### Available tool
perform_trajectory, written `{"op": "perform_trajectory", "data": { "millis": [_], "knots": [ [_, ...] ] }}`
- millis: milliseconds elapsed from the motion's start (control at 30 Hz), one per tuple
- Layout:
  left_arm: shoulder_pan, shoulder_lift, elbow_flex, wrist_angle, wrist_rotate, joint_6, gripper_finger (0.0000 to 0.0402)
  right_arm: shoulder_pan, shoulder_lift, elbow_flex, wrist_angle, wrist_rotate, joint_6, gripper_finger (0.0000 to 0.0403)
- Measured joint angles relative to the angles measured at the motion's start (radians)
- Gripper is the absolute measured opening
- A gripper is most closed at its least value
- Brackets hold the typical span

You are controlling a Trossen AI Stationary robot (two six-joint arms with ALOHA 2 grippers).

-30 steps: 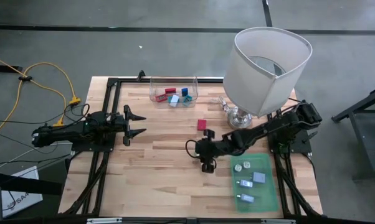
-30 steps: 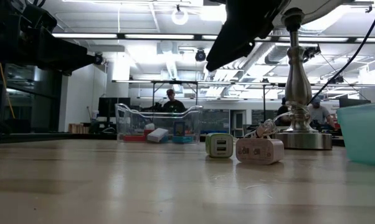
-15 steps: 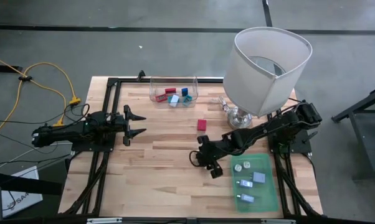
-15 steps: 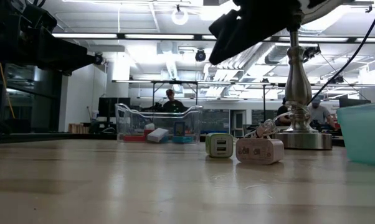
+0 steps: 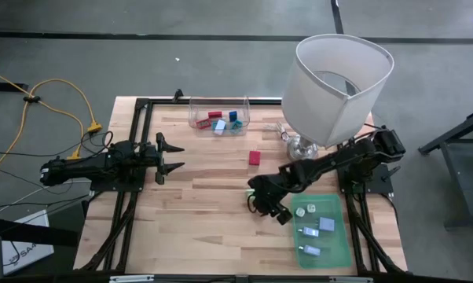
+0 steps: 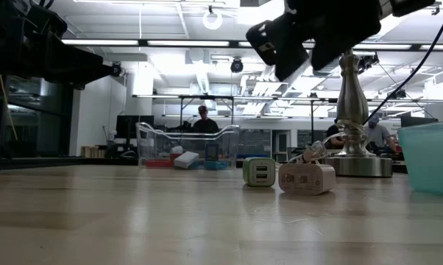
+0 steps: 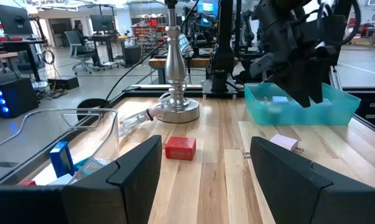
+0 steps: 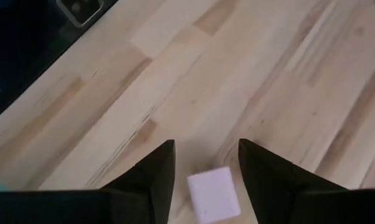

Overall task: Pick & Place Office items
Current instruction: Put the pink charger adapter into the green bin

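The right gripper (image 5: 272,208) is hanging in the air over the table (image 5: 197,204), a little way in front of the lamp (image 5: 342,79). Its jaws are standing apart and are not holding anything. Right under them a small pale block (image 8: 213,194) is lying on the wood. It is showing in the gap between the two dark fingers (image 8: 144,180). From the low view, this pale block (image 6: 306,177) is sitting near the lamp's silver foot, and a small greenish block (image 6: 260,171) is sitting just beside it.

The left gripper (image 5: 177,156) is waiting far from the lamp, at the other side of the table. Its jaws are wide apart and empty.

A little red block (image 5: 254,157) is lying alone on the table, near the lamp's foot, on the side toward the left gripper.

A clear box (image 5: 192,118) is sitting at the back edge of the table, beside the lamp. Small red, blue and light blue pieces (image 5: 221,122) are lying inside it.

A green tray (image 5: 339,248) is sitting in front of the lamp, close to the right gripper. A few small pale pieces (image 5: 311,230) are lying in it.
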Motion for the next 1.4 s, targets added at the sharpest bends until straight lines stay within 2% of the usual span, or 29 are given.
{"op": "perform_trajectory", "data": {
  "millis": [267,500,767,867,1100,1400],
  "knots": [
    [0.000,0.000,0.000,0.000,0.000,0.000,0.0237,-0.035,0.000,0.000,-0.066,-0.144,-0.129,0.0162],
    [0.000,0.000,0.000,0.000,0.000,0.000,0.0237,-0.039,0.000,0.000,-0.063,-0.155,-0.113,0.0162],
    [0.000,0.000,0.000,0.000,0.000,0.000,0.0237,-0.045,0.000,0.003,-0.075,-0.076,-0.040,0.0162],
    [0.000,0.000,0.000,0.000,0.000,0.000,0.0237,-0.041,0.000,0.038,-0.107,-0.068,-0.038,0.0162],
    [0.000,0.000,0.000,0.000,0.000,0.000,0.0237,-0.013,0.001,0.143,-0.232,0.061,-0.041,0.0162],
    [0.000,0.000,0.000,0.000,0.000,0.000,0.0237,-0.003,0.058,0.273,-0.394,0.019,-0.044,0.0162]
  ]
}}
